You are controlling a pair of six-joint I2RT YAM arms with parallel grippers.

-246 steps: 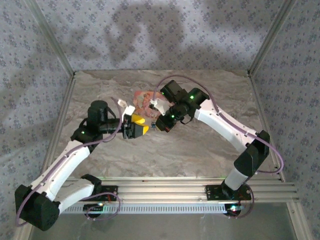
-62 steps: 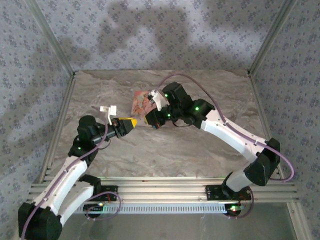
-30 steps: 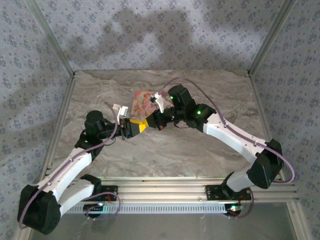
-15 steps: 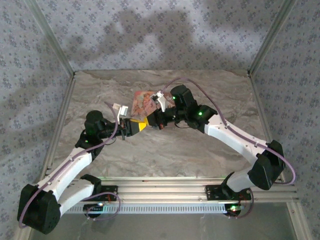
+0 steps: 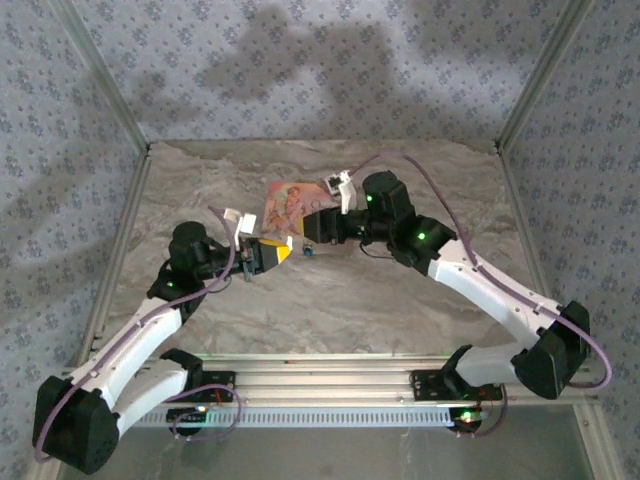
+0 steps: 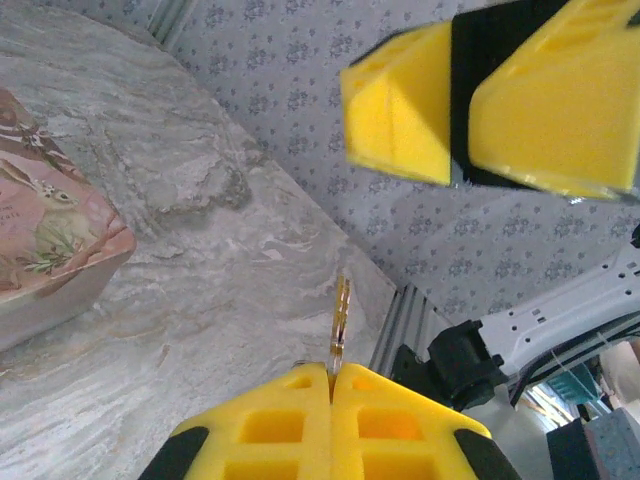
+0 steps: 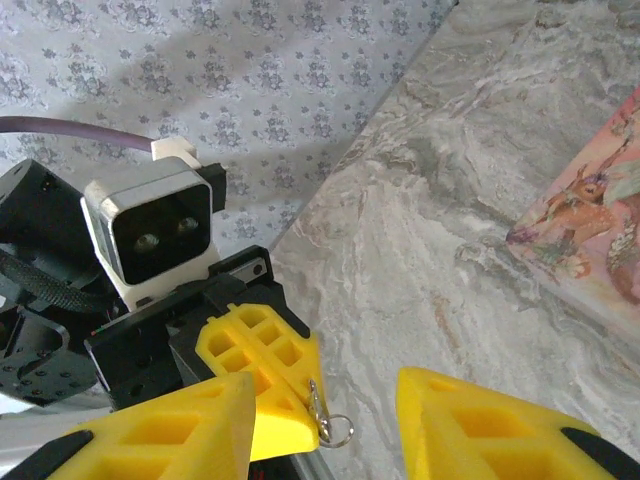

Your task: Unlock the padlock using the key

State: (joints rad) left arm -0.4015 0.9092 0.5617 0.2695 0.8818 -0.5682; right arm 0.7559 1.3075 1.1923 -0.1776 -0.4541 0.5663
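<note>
Marbled grey tabletop (image 5: 400,300), patterned paper walls behind. Near the middle of the top view, the left gripper (image 6: 332,372) is clamped tight on a thin key (image 6: 341,318), its ring (image 7: 337,430) dangling. The right gripper (image 7: 328,388) stands parted, holding nothing. The tiny blue padlock (image 5: 308,251) lies just right of the left fingertips, below the pink box (image 5: 285,205).

Marble table (image 5: 400,300): bare and passable across the front, the left and the right. Obstacle, rear centre: pink-lidded box (image 5: 288,203), flat on the surface. Obstacle, middle: left gripper (image 5: 286,253), clamped on a key (image 6: 341,318) that juts forward, facing the spread-fingered right gripper (image 5: 312,230) just beside the box; narrow gap between them. Bounds: patterned walls (image 5: 300,70) on three sides, aluminium rails (image 5: 330,375) in front.
</note>
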